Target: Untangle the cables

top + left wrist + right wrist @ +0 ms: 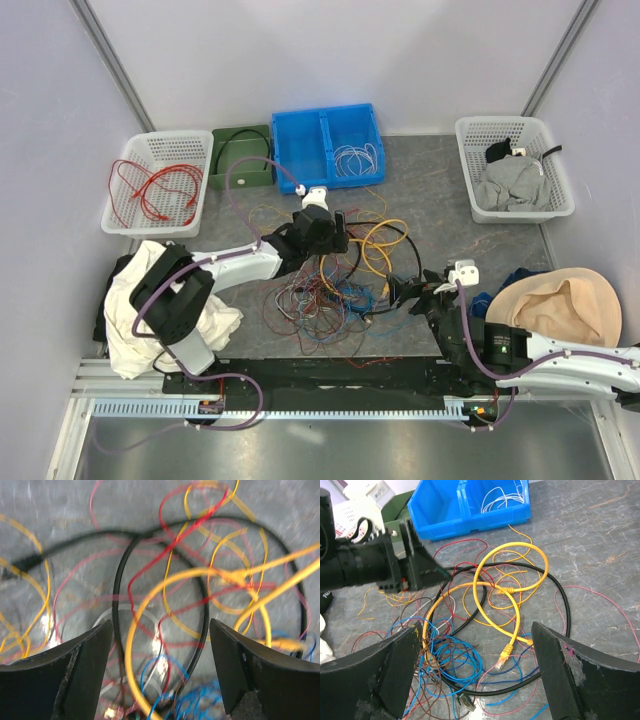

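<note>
One grey table (430, 215) sits under everything. Biggest loose items are a white cloth (130, 300) by my left base and a tan hat (560, 305) by my right arm. Along the back edge, left to right: left basket (160, 137) with red wires (150, 190), green bin (245, 181) with a black loop (232, 148), blue bin (300, 150) with white wire (355, 158) in its right compartment, and right basket (500, 121) with grey cloth (510, 185). The cables (340, 280) are mid-table in one knotted heap, between my two grippers. A thick black cable (562, 610) rings the outside of it. A yellow cable (512, 587) lies in two overlapping loops, its plug (506, 652) lying free on the near side. Fine blue strands (452, 662) are bunched at the left of the right wrist view. Red strands (170, 545) cross over the black in the left wrist view. Left gripper (160, 630) is over the far part of the heap, jaws spread wide, nothing clamped, wires visible through the gap. Right gripper (475, 630) is at the heap's near right edge, jaws just as wide apart, holding nothing.
</note>
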